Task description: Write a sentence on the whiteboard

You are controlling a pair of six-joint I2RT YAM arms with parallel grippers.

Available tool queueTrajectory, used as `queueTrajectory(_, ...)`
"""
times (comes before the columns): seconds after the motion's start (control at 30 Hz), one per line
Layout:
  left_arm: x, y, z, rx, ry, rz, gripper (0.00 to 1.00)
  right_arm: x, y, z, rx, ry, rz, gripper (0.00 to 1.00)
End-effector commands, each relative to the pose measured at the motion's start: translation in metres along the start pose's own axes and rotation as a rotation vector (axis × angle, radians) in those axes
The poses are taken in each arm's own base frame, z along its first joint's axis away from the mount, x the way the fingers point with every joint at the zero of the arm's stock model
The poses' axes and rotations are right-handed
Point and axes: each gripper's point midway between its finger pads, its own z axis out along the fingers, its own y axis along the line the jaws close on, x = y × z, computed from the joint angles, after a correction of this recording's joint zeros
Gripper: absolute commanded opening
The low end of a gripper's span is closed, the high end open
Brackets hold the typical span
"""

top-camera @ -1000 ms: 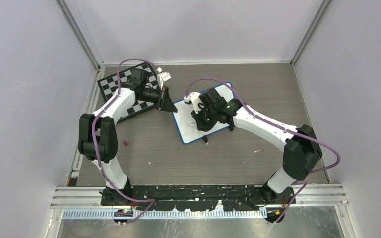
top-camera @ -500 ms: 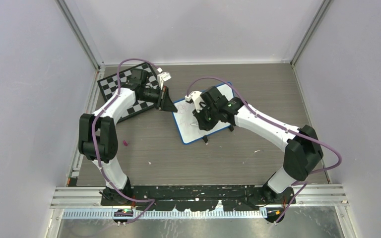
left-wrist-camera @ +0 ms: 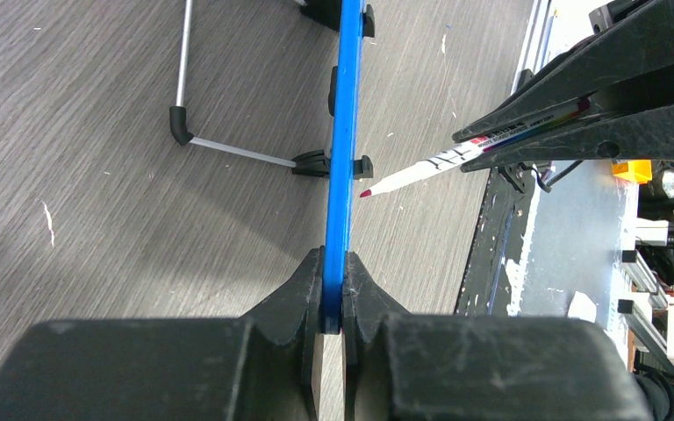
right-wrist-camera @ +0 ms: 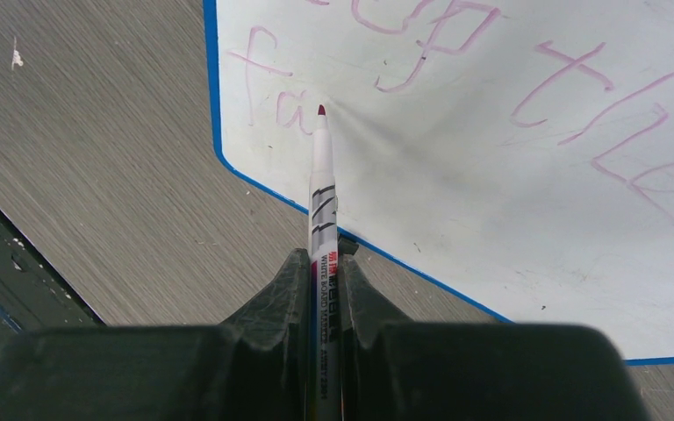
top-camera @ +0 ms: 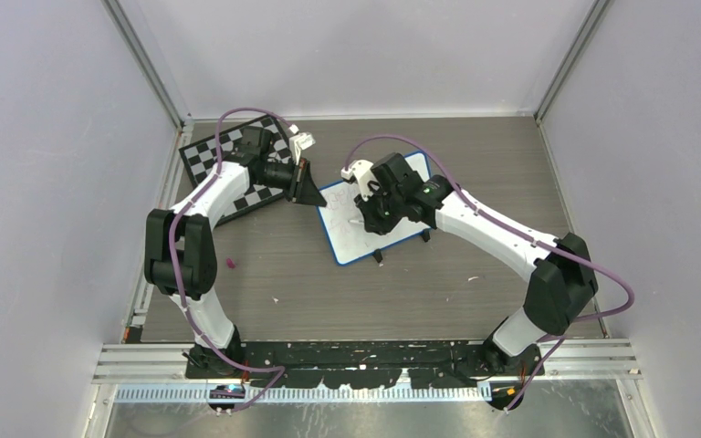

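Note:
The whiteboard (top-camera: 351, 241), white with a thin blue frame, lies at the table's middle. My left gripper (top-camera: 309, 188) is shut on its far-left corner; in the left wrist view the blue edge (left-wrist-camera: 344, 167) sits pinched between the jaws of that gripper (left-wrist-camera: 333, 265). My right gripper (top-camera: 374, 212) hangs over the board, shut on a white marker (right-wrist-camera: 321, 180). The marker's red tip rests on or just above the surface, right of two pink letters starting a lower line. The sentence (right-wrist-camera: 456, 39) shows as faint pink handwriting above. The marker (left-wrist-camera: 443, 160) also shows in the left wrist view.
A black-and-white chessboard (top-camera: 235, 171) lies at the far left under my left arm. A small pink bit (top-camera: 231, 264) sits on the wood near the left arm. The board's wire stand (left-wrist-camera: 184, 88) sticks out underneath. Grey walls close in three sides.
My right gripper has shifted slightly up the board and to the right with the marker. The left arm and the whiteboard have stayed put.

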Motion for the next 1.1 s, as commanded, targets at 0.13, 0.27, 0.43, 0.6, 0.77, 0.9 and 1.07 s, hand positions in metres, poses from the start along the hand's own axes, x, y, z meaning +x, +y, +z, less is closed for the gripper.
queueTrajectory(0.13,-0.0004,0.0016,0.0010,-0.016,0.003,0.022,0.00,-0.0209,-0.0002,-0.0014,-0.005,-0.063,-0.009,0.00)
queueTrajectory(0.27,0.0004,0.0029,0.0016,-0.017,0.005,0.023,0.00,-0.0175,0.0005,-0.0009,-0.008,-0.056,-0.004,0.00)
queueTrajectory(0.43,0.0005,0.0027,0.0014,-0.020,0.006,0.026,0.00,-0.0175,0.0011,-0.0020,-0.011,-0.059,0.000,0.00)
queueTrajectory(0.6,0.0007,0.0024,0.0009,-0.022,0.006,0.029,0.00,-0.0173,0.0027,-0.0033,-0.017,-0.060,0.006,0.00)
queueTrajectory(0.77,0.0011,0.0020,0.0009,-0.022,0.006,0.029,0.00,-0.0164,0.0058,-0.0055,-0.028,-0.058,0.005,0.00)
queueTrajectory(0.9,0.0012,0.0019,0.0013,-0.022,0.007,0.030,0.00,-0.0146,0.0056,-0.0067,-0.027,-0.054,0.002,0.00)
queueTrajectory(1.07,0.0013,0.0018,0.0009,-0.022,0.007,0.030,0.00,-0.0143,0.0042,-0.0048,-0.021,-0.054,0.001,0.00)
